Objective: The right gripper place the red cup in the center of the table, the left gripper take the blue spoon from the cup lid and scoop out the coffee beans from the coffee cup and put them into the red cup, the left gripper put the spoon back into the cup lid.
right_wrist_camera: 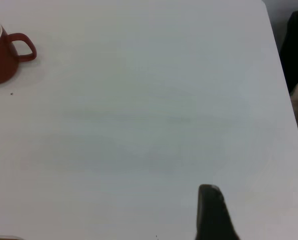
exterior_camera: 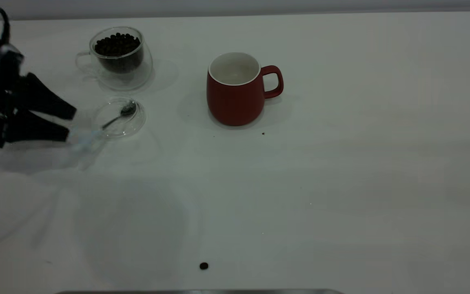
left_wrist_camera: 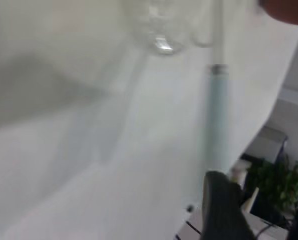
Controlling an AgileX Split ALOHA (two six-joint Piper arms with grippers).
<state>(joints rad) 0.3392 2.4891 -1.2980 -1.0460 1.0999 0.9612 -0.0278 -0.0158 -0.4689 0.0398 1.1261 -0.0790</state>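
Left pincer (exterior_camera: 71,123) open near blue spoon (exterior_camera: 117,116) handle.

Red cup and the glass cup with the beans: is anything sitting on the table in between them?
No. In the exterior view, only bare white table lies between the red cup and the coffee cup.

The large plain white tabletop (exterior_camera: 341,183) is lit dimly and evenly; soft broad shadows are cast at the exterior view's lower left. The black left gripper (exterior_camera: 72,122) is smeared by motion blur, and the left wrist view is blurred throughout
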